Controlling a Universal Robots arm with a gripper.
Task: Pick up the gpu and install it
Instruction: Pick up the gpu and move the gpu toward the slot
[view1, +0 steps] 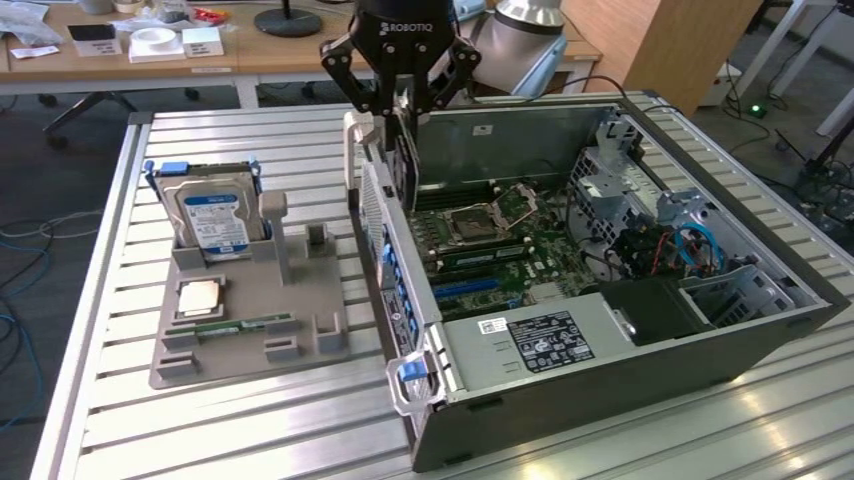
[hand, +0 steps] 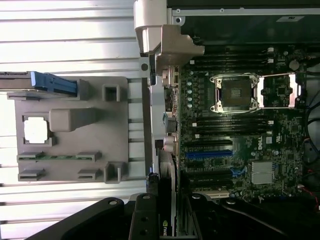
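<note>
Clamped in the gripper, whose jaws are closed on its upper part, the gpu is held upright (edge downward) over the open computer case's rear wall, at twelve o'clock in the exterior view; the hard drive is stood at nine o'clock.

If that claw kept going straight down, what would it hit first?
Probably the top edge of the rear wall of the computer case, met by the lower edge of the gpu that the gripper holds; depth is hard to judge.
</note>
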